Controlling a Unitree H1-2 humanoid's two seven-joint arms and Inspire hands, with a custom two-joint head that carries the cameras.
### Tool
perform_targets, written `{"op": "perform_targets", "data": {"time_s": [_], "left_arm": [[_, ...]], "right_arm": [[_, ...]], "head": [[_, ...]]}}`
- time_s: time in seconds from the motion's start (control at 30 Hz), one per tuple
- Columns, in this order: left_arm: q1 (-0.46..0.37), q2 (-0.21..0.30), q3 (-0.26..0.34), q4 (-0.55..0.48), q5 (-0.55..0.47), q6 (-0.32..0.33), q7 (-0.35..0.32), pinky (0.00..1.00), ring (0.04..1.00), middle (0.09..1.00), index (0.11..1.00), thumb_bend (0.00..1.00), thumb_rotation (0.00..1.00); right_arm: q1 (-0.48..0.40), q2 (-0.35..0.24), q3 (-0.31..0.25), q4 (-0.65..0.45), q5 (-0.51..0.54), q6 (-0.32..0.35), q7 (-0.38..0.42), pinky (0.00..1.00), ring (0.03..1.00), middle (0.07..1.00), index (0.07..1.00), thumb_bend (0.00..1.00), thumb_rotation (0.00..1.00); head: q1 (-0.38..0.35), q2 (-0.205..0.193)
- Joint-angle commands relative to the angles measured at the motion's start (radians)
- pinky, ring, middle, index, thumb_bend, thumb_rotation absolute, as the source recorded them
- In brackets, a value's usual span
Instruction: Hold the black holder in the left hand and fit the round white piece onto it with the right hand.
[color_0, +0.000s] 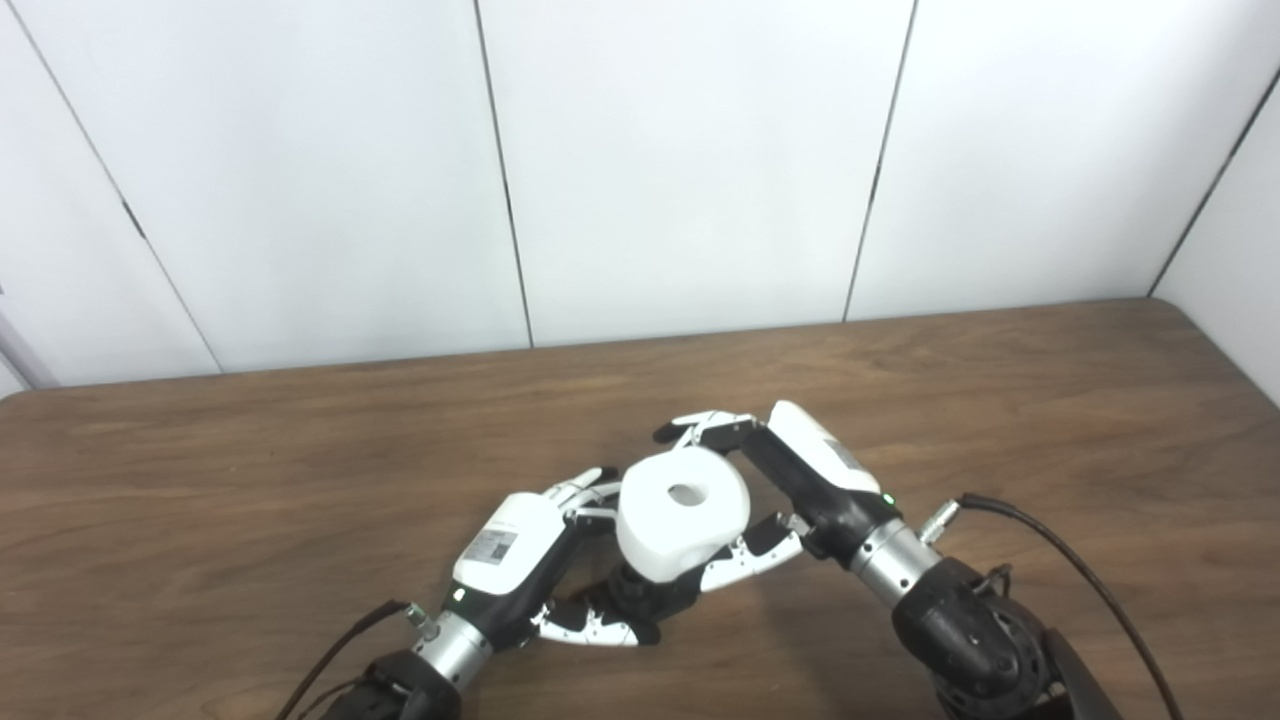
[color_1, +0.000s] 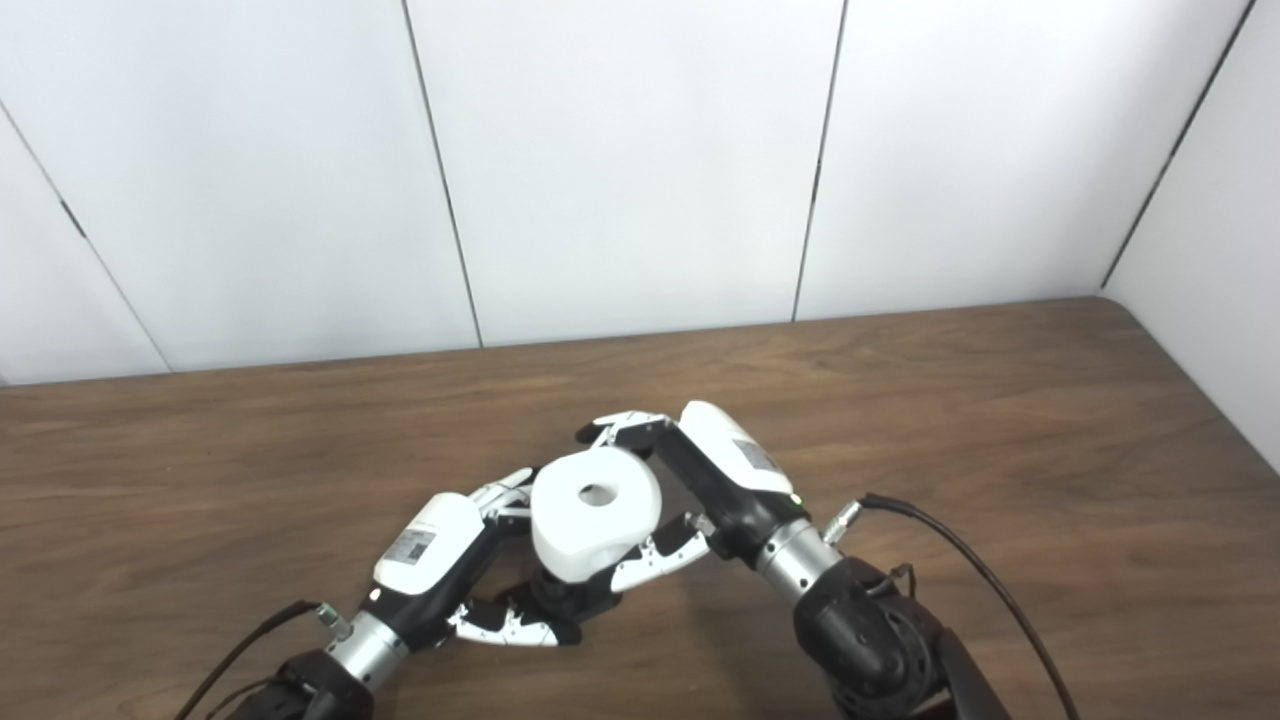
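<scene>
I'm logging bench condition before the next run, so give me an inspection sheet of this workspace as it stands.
Surface: brown wood-grain table, bare apart from the hands and their load.
Job's things: round white piece with a centre hole, sitting above the black holder; only the holder's lower part shows, so full seating cannot be told.
Clutter: nothing seen.
Hands: left hand closed around the black holder from below and from the left; right hand closed on the round white piece, fingers over its far edge, thumb on its near side.
Cables: black cable loops from the right wrist; another cable runs from the left wrist.
Surroundings: white panelled wall behind and to the right.
</scene>
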Motion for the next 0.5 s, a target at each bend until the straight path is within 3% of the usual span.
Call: {"op": "perform_targets", "data": {"time_s": [0.0,0.47], "left_arm": [[0.080,0.004,-0.054,0.102,0.065,0.047,-0.068,0.87,0.933,0.857,0.480,0.52,0.06],[0.087,-0.004,-0.057,0.094,0.079,0.043,-0.052,0.84,0.920,0.847,0.480,0.52,0.06]], "right_arm": [[-0.034,0.011,0.000,-0.003,-0.001,-0.037,-0.002,0.68,0.810,0.788,0.481,0.52,0.13],[-0.046,0.032,0.033,0.073,-0.021,-0.052,0.010,0.71,0.825,0.792,0.481,0.52,0.13]], "head": [[0.004,0.004],[0.016,0.015]]}}
